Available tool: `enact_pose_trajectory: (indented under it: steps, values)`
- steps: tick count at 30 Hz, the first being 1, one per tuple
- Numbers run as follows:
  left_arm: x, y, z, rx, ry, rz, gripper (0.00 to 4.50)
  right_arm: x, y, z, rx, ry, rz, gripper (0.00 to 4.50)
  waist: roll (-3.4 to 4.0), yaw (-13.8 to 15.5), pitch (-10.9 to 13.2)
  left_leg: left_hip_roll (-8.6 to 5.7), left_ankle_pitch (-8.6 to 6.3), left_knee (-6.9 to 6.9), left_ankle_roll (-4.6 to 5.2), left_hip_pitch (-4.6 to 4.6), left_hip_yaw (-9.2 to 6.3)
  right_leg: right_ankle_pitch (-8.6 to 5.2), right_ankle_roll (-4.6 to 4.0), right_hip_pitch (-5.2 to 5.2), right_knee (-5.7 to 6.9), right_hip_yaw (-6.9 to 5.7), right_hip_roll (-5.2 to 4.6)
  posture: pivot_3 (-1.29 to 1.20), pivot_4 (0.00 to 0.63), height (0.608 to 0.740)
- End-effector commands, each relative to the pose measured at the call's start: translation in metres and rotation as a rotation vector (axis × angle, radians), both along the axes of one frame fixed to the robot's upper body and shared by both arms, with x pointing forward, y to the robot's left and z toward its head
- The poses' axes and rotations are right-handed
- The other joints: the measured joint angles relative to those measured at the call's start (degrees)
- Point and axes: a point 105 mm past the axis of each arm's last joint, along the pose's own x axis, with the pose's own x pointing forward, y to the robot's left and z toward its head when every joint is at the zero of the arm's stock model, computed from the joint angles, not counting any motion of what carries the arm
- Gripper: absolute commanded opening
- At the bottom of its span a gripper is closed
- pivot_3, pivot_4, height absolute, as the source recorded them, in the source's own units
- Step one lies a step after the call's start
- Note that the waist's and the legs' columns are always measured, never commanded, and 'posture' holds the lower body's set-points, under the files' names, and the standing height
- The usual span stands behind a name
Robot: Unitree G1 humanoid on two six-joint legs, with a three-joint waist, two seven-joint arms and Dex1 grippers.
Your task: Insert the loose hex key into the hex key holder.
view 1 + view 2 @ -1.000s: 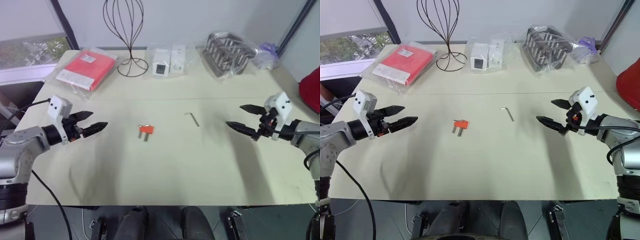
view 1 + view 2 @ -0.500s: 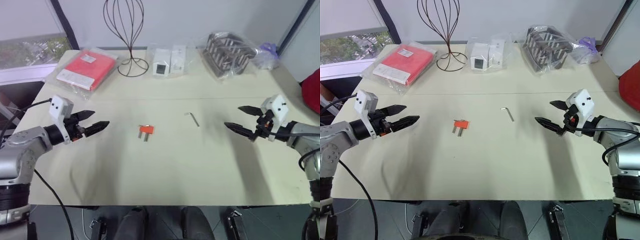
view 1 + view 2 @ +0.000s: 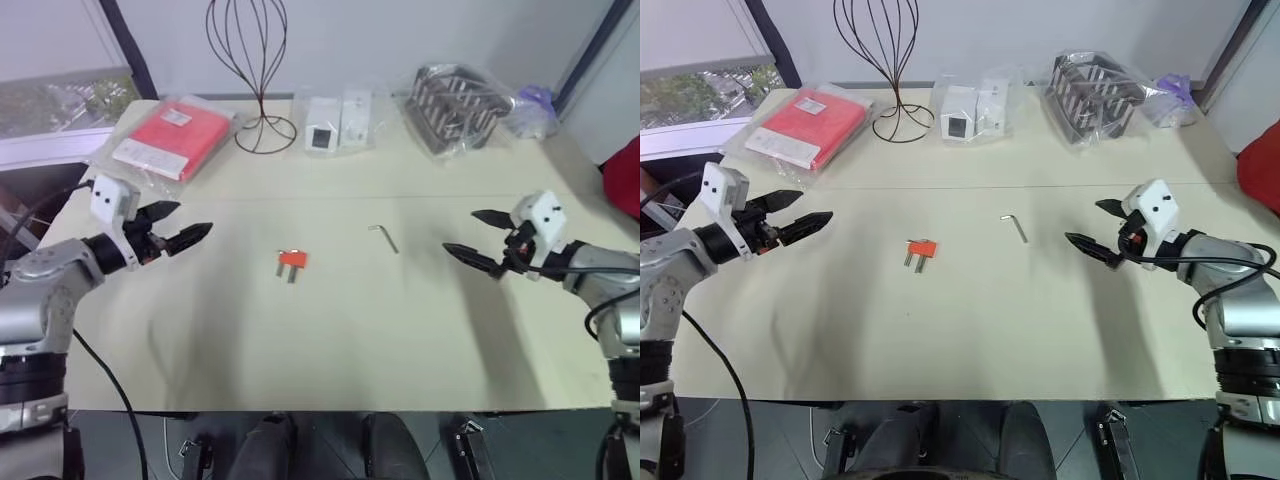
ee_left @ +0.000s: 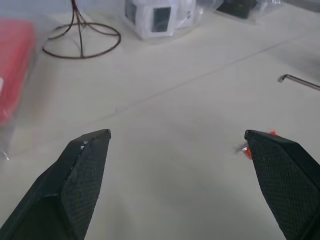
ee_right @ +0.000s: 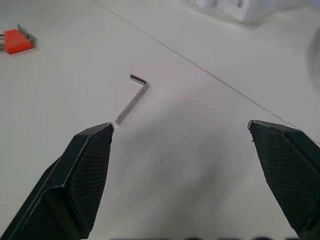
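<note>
With the loose hex key [image 3: 383, 238] and the hex key holder [image 3: 292, 260] lying apart mid-tabletop [image 3: 330, 340], untouched, both the left claw [image 3: 182, 226] and right claw [image 3: 476, 236] hover wide and empty, so the reach is only beginning; next, probably, the right claw must descend over the key.

Bare tabletop [image 3: 330, 340] fills the centre and lower frame, open to both spread grippers, left [image 3: 185, 224] and right [image 3: 470, 236]. Only the holder [image 3: 292, 261] and the key [image 3: 383, 238] lie mid-table, well apart. Packets [image 3: 165, 137], a wire stand [image 3: 256, 70] and boxes [image 3: 335, 122] crowd the upper edge.
</note>
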Motion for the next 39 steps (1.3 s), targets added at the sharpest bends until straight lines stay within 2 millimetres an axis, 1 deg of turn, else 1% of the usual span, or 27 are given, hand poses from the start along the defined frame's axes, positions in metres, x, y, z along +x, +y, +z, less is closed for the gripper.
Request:
enact_pose_trajectory:
  steps: [1, 2, 3, 6, 8, 10, 12, 14, 16, 19, 22, 24, 27, 33, 36, 39]
  values:
    - [-0.004, -0.009, 0.016, 0.076, -0.045, -0.104, 4.48, 0.005, 0.018, 0.015, -0.018, -0.056, 0.061, 4.5, 0.01, -0.06, 0.0, 0.0, 0.0, 0.0, 0.0, 0.0, 0.0, 0.0, 0.0, -0.01, 0.0, 0.0, 0.0, 0.0, 0.15, 0.74]
    - [-0.005, -0.011, 0.016, 0.096, -0.05, -0.133, 4.48, 0.006, 0.025, 0.013, -0.021, -0.052, 0.087, 4.5, 0.01, -0.07, 0.0, 0.0, 0.0, -0.01, 0.0, 0.0, 0.01, 0.0, 0.0, -0.01, 0.0, 0.0, 0.0, 0.0, 0.15, 0.74]
    - [-0.008, -0.017, 0.016, 0.118, -0.028, -0.199, 4.48, 0.008, 0.043, 0.01, -0.007, -0.043, 0.142, 4.5, 0.01, -0.04, 0.0, 0.0, 0.0, -0.01, 0.0, 0.0, 0.0, 0.0, 0.0, -0.01, 0.0, 0.0, 0.0, 0.0, 0.15, 0.74]
    - [-0.016, -0.025, 0.012, 0.178, 0.036, -0.33, 4.48, 0.01, 0.082, 0.002, 0.018, -0.027, 0.268, 4.5, -0.02, -0.67, 0.02, 0.02, 0.0, -0.01, 0.0, 0.01, 0.0, 0.0, 0.0, -0.02, 0.02, 0.0, 0.04, 0.0, 0.15, 0.74]
    - [-0.019, -0.026, 0.01, 0.201, 0.065, -0.367, 4.48, 0.011, 0.1, -0.004, 0.041, -0.016, 0.32, 4.5, 0.01, -1.01, 0.03, 0.02, 0.01, -0.03, -0.01, 0.02, -0.02, 0.0, 0.0, -0.02, 0.04, -0.01, 0.03, 0.0, 0.15, 0.74]
    - [-0.021, -0.026, 0.004, 0.22, 0.099, -0.403, 4.48, 0.016, 0.12, -0.017, 0.041, -0.004, 0.359, 4.5, 0.01, -1.29, 0.04, 0.01, 0.01, -0.04, -0.02, 0.0, -0.04, 0.0, 0.01, -0.02, 0.03, -0.02, 0.01, 0.0, 0.15, 0.74]
    - [-0.022, -0.027, 0.0, 0.229, 0.116, -0.419, 4.48, 0.019, 0.145, -0.029, 0.037, 0.006, 0.413, 4.5, 0.01, -1.52, 0.04, 0.0, 0.07, -0.04, -0.12, 0.0, -0.02, 0.0, 0.01, -0.02, 0.02, -0.01, 0.01, 0.0, 0.15, 0.74]
    - [-0.021, -0.029, -0.002, 0.226, 0.116, -0.419, 4.48, 0.024, 0.164, -0.036, 0.056, 0.012, 0.442, 4.5, 0.01, -1.59, 0.04, 0.01, 0.14, -0.03, -0.25, 0.01, -0.04, 0.0, 0.01, -0.03, 0.05, -0.01, 0.03, 0.0, 0.15, 0.74]
    - [-0.022, -0.031, -0.005, 0.225, 0.116, -0.421, 4.48, 0.03, 0.18, -0.042, 0.057, 0.013, 0.464, 4.5, 0.02, -1.77, 0.04, 0.01, 0.16, -0.05, -0.28, 0.01, -0.05, 0.0, 0.01, -0.09, 0.11, -0.01, 0.04, 0.0, 0.15, 0.74]
    - [-0.026, -0.034, -0.009, 0.218, 0.12, -0.426, 4.48, 0.036, 0.198, -0.047, 0.052, 0.012, 0.496, 4.5, 0.03, -1.92, 0.05, 0.01, 0.19, -0.06, -0.34, 0.0, -0.06, 0.0, 0.01, -0.11, 0.13, -0.01, 0.03, 0.0, 0.15, 0.74]
    - [-0.032, -0.039, -0.012, 0.165, 0.127, -0.421, 4.48, 0.042, 0.212, -0.051, 0.045, 0.012, 0.521, 4.5, 0.02, -2.03, 0.05, 0.01, 0.2, -0.09, -0.35, 0.0, -0.09, 0.0, 0.01, -0.11, 0.13, -0.01, 0.03, 0.0, 0.15, 0.74]
    - [-0.039, -0.042, -0.019, 0.154, 0.148, -0.423, 4.48, 0.044, 0.221, -0.053, 0.041, 0.016, 0.539, 4.5, 0.03, -2.32, 0.05, 0.01, 0.21, -0.08, -0.37, 0.01, -0.1, 0.0, 0.01, -0.12, 0.14, -0.01, 0.04, 0.0, 0.15, 0.74]
    - [-0.045, -0.044, -0.025, 0.155, 0.162, -0.418, 4.48, 0.043, 0.228, -0.058, 0.024, 0.022, 0.572, 4.5, 0.03, -2.67, 0.05, 0.01, 0.21, -0.1, -0.37, 0.01, -0.14, 0.0, 0.0, -0.13, 0.16, -0.01, 0.04, 0.0, 0.15, 0.74]
    - [-0.051, -0.046, -0.027, 0.143, 0.165, -0.404, 4.48, 0.039, 0.232, -0.071, 0.001, 0.042, 0.598, 4.5, 0.04, -2.96, 0.05, 0.01, 0.21, -0.13, -0.37, 0.01, -0.15, 0.0, 0.0, -0.15, 0.16, -0.01, 0.05, 0.0, 0.15, 0.74]
    - [-0.051, -0.046, -0.027, 0.14, 0.162, -0.397, 4.48, 0.04, 0.234, -0.072, 0.011, 0.044, 0.597, 4.5, 0.05, -3.0, 0.04, 0.01, 0.21, -0.14, -0.38, 0.01, -0.14, 0.0, 0.0, -0.16, 0.16, 0.0, 0.05, 0.0, 0.15, 0.74]
    - [-0.049, -0.048, -0.023, 0.103, 0.15, -0.383, 4.48, 0.043, 0.234, -0.077, 0.001, 0.053, 0.58, 4.5, 0.05, -3.04, 0.04, 0.01, 0.21, -0.14, -0.38, 0.02, -0.14, 0.0, 0.0, -0.17, 0.17, 0.0, 0.05, 0.0, 0.15, 0.74]
